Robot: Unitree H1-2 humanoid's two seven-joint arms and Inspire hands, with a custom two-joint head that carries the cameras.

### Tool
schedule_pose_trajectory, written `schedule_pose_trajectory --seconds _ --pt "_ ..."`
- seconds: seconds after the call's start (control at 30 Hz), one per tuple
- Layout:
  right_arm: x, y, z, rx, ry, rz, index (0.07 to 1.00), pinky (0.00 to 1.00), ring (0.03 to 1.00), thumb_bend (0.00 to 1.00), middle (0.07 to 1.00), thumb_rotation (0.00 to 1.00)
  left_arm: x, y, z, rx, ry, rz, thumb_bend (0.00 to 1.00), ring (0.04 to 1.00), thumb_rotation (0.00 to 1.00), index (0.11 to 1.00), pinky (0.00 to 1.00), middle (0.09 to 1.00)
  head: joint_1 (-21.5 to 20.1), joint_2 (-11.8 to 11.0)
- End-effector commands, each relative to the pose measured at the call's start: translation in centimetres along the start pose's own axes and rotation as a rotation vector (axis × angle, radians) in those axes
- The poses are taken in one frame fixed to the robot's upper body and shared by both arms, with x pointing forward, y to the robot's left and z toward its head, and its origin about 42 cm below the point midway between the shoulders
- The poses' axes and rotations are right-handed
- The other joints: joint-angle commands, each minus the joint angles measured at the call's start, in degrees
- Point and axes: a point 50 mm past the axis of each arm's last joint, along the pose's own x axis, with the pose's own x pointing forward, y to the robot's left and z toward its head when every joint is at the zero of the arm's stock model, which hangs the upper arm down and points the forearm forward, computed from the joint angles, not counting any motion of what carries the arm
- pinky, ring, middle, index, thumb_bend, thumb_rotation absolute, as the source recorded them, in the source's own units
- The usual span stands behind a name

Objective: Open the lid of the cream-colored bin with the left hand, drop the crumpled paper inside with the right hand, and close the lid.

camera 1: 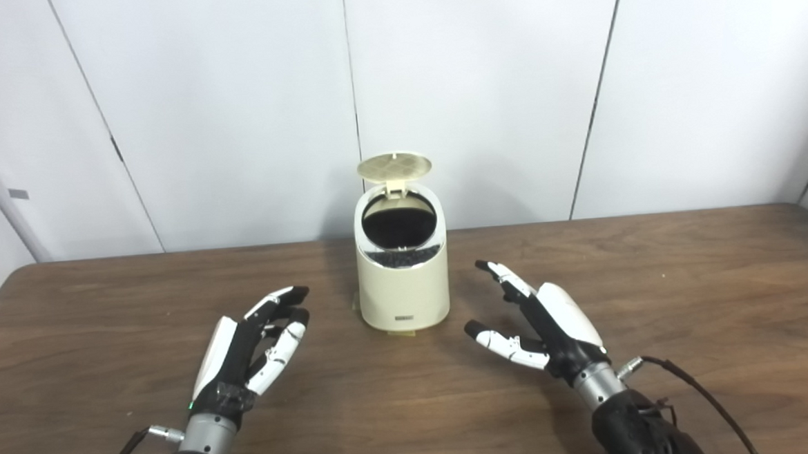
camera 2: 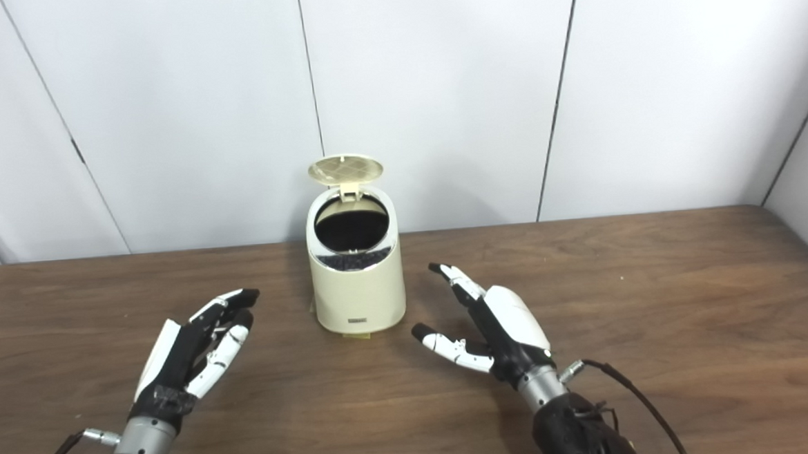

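A dark brown wood-grain table (camera 1: 691,288) stands against pale grey wall panels (camera 1: 218,112). At its middle sits the cream-colored cylindrical plastic bin (camera 1: 402,282) — its round lid (camera 1: 394,166) tipped up, the dark inside showing. Left of the bin, the left hand (camera 1: 251,346) hovers with fingers loosely spread, empty. Right of the bin, the right hand (camera 1: 544,320) is likewise splayed and empty — both apart from the bin.

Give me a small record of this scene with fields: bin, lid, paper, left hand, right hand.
bin: cream bin, upright at mid table
lid: lid raised, opening dark inside
paper: not visible on the table or in either hand
left hand: left hand open, empty, left of the bin, apart from it
right hand: right hand open, empty, right of the bin
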Motion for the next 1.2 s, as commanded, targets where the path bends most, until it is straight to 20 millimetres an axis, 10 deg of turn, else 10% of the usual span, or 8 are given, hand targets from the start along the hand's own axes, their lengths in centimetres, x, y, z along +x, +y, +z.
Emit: schedule_pose_trajectory --seconds 0.0,0.27,0.73,1.17 --pt "1.5 -1.5 1.6 -0.003 -0.065 -0.055 0.913 0.81 0.920 0.31 0.966 0.74 1.5 1.9 1.8 0.014 -0.114 0.040 0.41 0.823 0.82 0.851 0.73 0.854 -0.01 0.02" --pt "1.8 -1.1 1.6 -0.009 -0.043 -0.062 0.920 0.82 0.933 0.31 0.973 0.70 6.1 5.4 6.5 0.038 -0.254 0.115 0.44 0.852 0.91 0.872 0.77 0.863 0.30 -0.55" --pt "1.6 -1.5 0.2 0.201 0.105 -0.115 0.864 0.78 0.869 0.19 0.885 0.35 14.8 9.1 19.6 0.261 -0.520 0.178 0.61 0.837 0.97 0.846 0.75 0.851 1.03 -0.99" --pt "2.2 -3.7 -0.8 0.423 0.145 -0.125 0.785 0.68 0.769 0.23 0.799 0.66 17.2 8.8 23.8 0.333 -0.588 0.147 0.56 0.749 0.96 0.748 0.64 0.763 0.96 -1.26"
